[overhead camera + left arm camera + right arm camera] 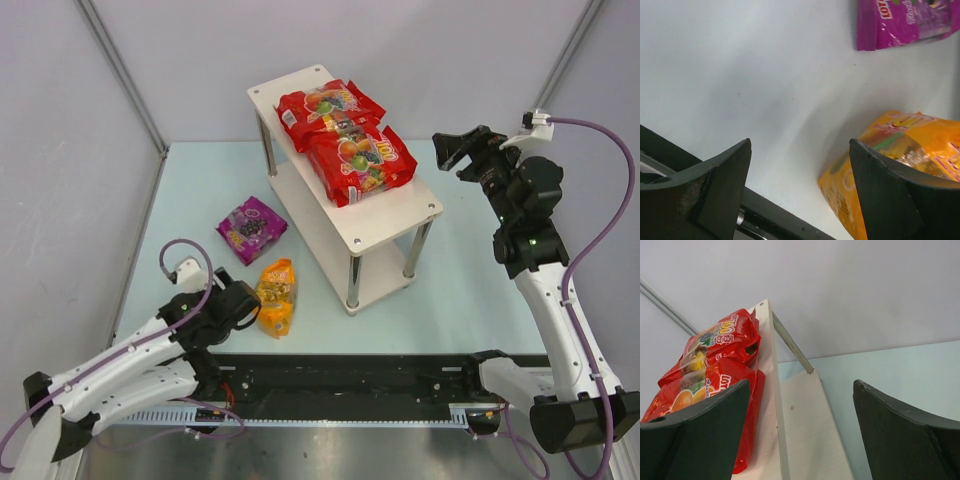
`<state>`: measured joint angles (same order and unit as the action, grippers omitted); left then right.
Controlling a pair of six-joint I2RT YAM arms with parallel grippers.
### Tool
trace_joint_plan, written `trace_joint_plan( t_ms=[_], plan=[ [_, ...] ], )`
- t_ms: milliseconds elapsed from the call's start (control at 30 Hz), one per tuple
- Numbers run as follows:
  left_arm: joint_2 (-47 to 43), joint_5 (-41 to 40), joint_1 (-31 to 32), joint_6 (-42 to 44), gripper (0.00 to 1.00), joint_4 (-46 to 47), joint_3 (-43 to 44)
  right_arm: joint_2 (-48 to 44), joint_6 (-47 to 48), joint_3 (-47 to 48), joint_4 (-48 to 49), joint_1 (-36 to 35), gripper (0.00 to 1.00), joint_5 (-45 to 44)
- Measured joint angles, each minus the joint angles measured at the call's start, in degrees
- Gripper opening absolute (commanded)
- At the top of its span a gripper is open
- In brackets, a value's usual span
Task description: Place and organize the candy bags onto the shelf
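1. Nearest me, at about 7 o'clock from the shelf (392, 215), the left claw (246, 300) hangs low over the table (455, 285). Its dark jaws are spread wide with nothing between them.
2. Just beside that claw's right-hand finger lies the orange-yellow bag (277, 297). It is a puffy pillow of shiny, crinkled film lying flat on the table. The wrist view shows the bag (900, 165) partly behind that finger, not between the jaws. By my judgement this one goes next.
3. A little farther off, around 9 o'clock from the shelf, the smaller purple bag (252, 229) lies flat. It is glossy like the other, with crimped ends, and it is well apart from the claw.
4. The shelf is pale, smooth, long boards on slim metal legs, standing slantwise mid-table. Two red bags, the far one (328, 108) and the near one (362, 160), already lie on the top board. They overlap slightly, and their slick film catches the light.
5. I see no bag on the part of the lower board that shows. So I'd call the job half done: two bags shelved and two left on the table.
6. At 2 o'clock, the right claw (452, 150) is raised to the right of the shelf. Its jaws are wide apart and hold nothing.
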<state>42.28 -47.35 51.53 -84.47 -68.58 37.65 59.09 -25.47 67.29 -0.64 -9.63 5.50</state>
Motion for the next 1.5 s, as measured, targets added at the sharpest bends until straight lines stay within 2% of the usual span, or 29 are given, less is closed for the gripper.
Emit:
trace_joint_plan(
  t_ms=[100, 400, 900, 1233, 1333, 1500],
  plan=[
    [2.62, -0.07, -1.75, 1.11, 0.85, 1.33, -0.72, 0.28, 0.0, 0.0, 0.0, 0.0, 0.88, 0.09],
    [10.49, 3.19, -3.58, 12.11, 0.84, 16.65, -3.34, 0.81, 0.02, 0.0, -0.07, 0.0, 0.88, 0.44],
    [10.78, 10.95, -3.61, 26.64, 0.82, 34.56, -3.37, 0.96, 0.02, 0.0, -2.1, 0.0, 0.88, 0.46],
    [1.05, 13.51, -3.61, 31.89, 0.85, 40.92, -3.91, 0.96, 0.02, 0.0, -2.12, 0.0, 0.88, 0.46],
    [-1.73, 14.6, -3.61, 32.09, 0.86, 42.73, -6.49, 0.92, 0.02, 0.0, -2.12, 0.0, 0.88, 0.46],
    [-7.17, 18.4, -3.61, 30.73, 0.92, 46.05, -16.13, 0.7, 0.0, 0.0, -2.16, 0.0, 0.88, 0.5]
  ],
)
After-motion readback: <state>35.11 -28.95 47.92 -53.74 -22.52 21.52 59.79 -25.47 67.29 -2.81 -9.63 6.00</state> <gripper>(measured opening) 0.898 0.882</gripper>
